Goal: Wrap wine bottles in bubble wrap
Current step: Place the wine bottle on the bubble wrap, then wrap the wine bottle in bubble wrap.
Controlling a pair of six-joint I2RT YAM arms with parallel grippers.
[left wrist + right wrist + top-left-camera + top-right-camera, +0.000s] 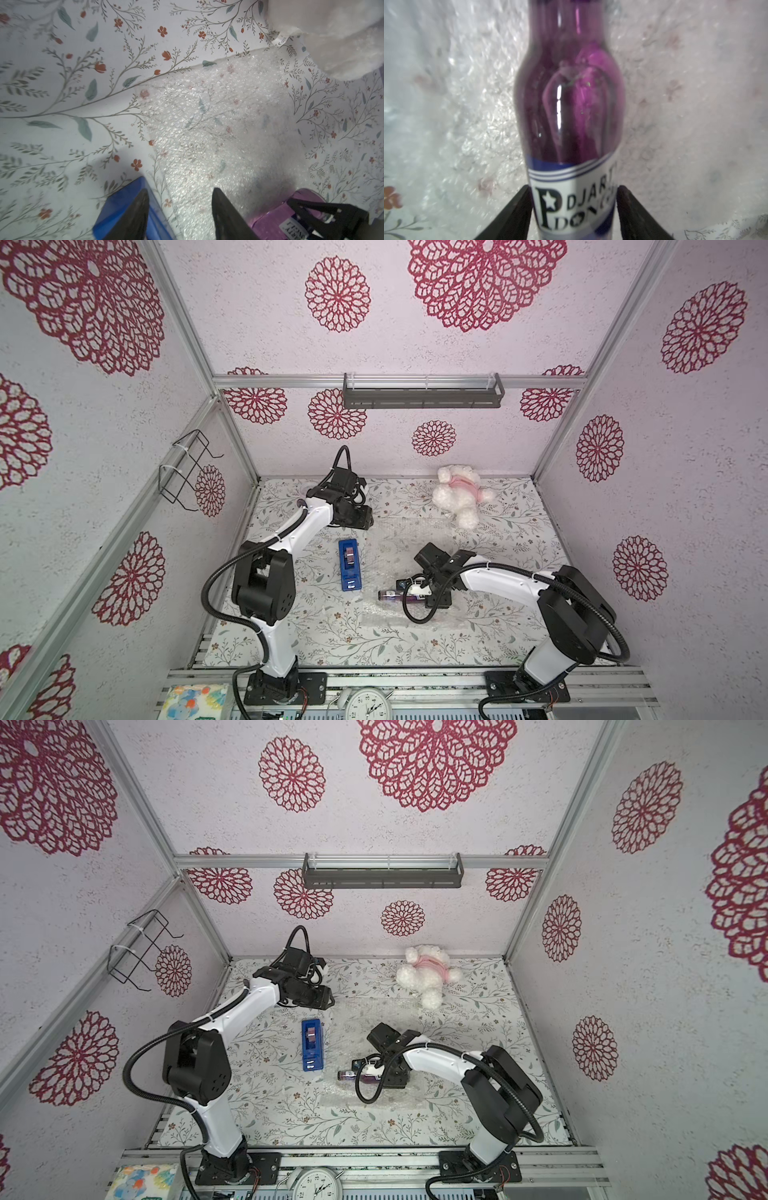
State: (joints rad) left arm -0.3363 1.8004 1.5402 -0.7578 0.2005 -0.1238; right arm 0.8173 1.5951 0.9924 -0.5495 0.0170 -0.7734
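Bottle (390, 595) on its side on the bubble wrap (399, 539), lower centre in both top views; hard, slick, breakable, best taken at the label (571, 182); right claw (574, 188) astride that label, clamped or not unclear; left claw (180, 190) apart, empty.

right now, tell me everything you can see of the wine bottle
The wine bottle is small, translucent purple glass, with a slim neck, dark cap and white, blue-striped label with black lettering. It lies on its side on the bubble wrap, cap towards the robot's left. The right gripper straddles its label; actual contact is unclear.
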